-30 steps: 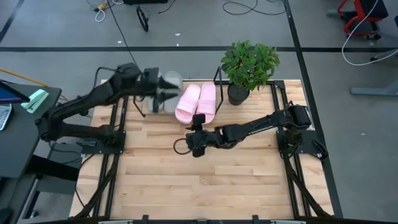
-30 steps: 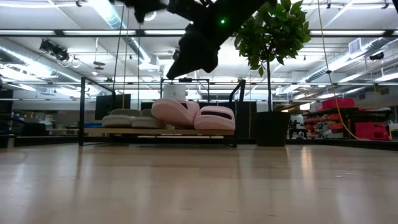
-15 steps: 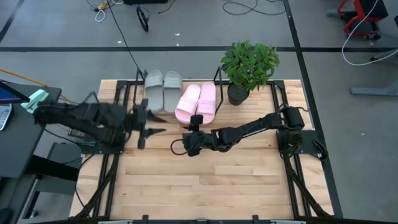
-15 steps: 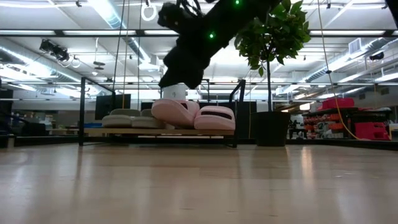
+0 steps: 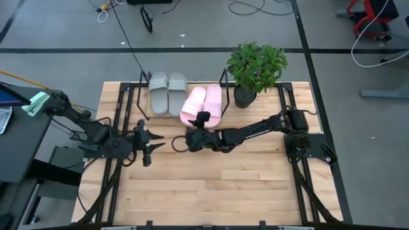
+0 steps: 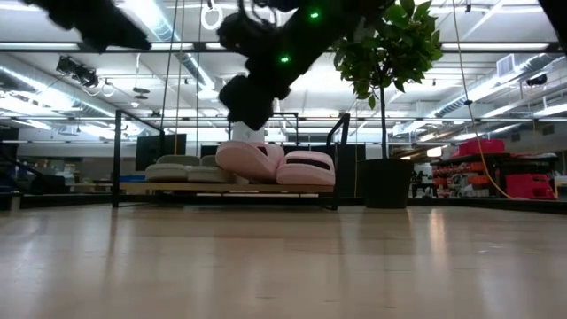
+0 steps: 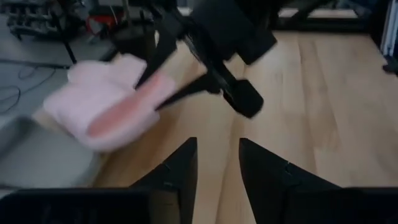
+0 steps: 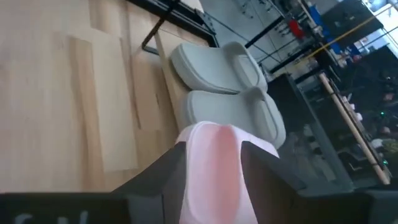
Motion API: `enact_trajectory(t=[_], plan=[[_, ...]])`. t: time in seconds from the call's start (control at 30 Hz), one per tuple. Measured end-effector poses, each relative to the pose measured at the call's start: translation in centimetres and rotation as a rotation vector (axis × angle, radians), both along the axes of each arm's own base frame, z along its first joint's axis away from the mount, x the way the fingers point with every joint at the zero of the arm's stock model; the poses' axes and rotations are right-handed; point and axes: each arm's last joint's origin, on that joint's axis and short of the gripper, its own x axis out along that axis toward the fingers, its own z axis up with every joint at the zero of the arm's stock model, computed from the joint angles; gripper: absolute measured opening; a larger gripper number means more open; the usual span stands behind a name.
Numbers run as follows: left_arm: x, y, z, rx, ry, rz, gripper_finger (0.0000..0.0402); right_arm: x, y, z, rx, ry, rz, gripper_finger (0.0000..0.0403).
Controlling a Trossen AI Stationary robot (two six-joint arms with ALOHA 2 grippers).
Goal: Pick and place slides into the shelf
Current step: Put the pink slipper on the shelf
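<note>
grey floor with black tape lines and loose cables surrounds the light wooden table [image 5: 211, 185] in the high view. the left gripper [image 5: 153, 144], fingers a narrow gap apart and empty, hangs over bare boards near the table's left edge. beyond it, the low black-framed wooden shelf [image 5: 144, 102] holds two sage grey-green foam slides [image 5: 167, 93] and two light pink foam slides [image 5: 203, 104] side by side. the right gripper [image 5: 192, 139] sits at the near end of the pink pair; a potted green plant [image 5: 255, 67] stands past its arm. wide open tabletop lies on the near side of both grippers.

low view: all four slides rest on the shelf, dark arms above them.

left wrist view: narrow gap between fingers [image 7: 180, 171].

right wrist view: fingers [image 8: 165, 171] straddle a pink slide; whether they grip it, i cannot tell.
</note>
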Motion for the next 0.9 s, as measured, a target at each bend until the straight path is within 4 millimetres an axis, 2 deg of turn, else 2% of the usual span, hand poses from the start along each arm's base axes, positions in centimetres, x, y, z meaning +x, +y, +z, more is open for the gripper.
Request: enact_trajectory(t=[0.17,0.3,0.43,0.6,0.9], plan=[[-1.6,-0.4,-2.3,-0.022,0.033,0.021,0.0116,2.8,0.6,-0.3,-0.026,0.096,0.026,0.0158],[-2.5,-0.6,-3.4,-0.018,0.038,0.035,0.0118,4.5,0.6,-0.9,-0.053,0.209,-0.054,0.0158],[-3.2,-0.8,-5.1,0.003,0.029,0.062,0.0117,5.7,0.5,-0.2,-0.032,0.21,-0.107,0.0158],[-3.7,-0.7,-6.4,0.014,0.009,0.103,0.011,5.9,-0.4,-0.5,0.039,0.227,-0.156,0.0158],[-3.7,-0.7,-6.4,0.023,0.01,0.101,0.0114,5.6,-1.4,-0.8,0.134,0.22,-0.182,0.0158]])
